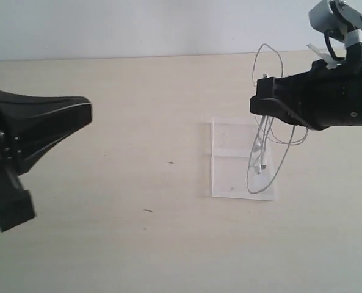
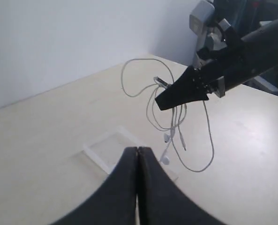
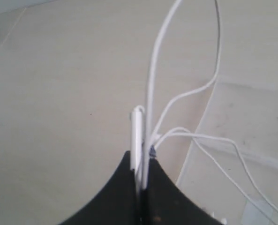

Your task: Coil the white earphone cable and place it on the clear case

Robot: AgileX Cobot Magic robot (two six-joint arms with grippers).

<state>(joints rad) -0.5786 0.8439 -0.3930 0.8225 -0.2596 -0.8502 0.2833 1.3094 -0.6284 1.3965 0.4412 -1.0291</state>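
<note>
The white earphone cable (image 1: 260, 165) hangs in loose loops from my right gripper (image 1: 255, 105), which is shut on a bunch of its strands. Its earbuds dangle just above the clear case (image 1: 229, 140), which lies flat on the table. In the right wrist view the strands (image 3: 151, 84) and the inline piece (image 3: 137, 131) stick out between the closed fingertips (image 3: 141, 161), with the case (image 3: 237, 117) below. My left gripper (image 1: 86, 113) is shut and empty, far left of the case. Its wrist view shows its closed tips (image 2: 137, 149), the case (image 2: 106, 147), the hanging cable (image 2: 167, 138) and the right gripper (image 2: 160, 103).
The pale wooden table (image 1: 138, 183) runs back to a white wall (image 1: 138, 24). A few small dark specks (image 1: 148, 210) lie on the table left of the case. The right arm's grey-and-white wrist housing (image 1: 339, 18) stands at the upper right.
</note>
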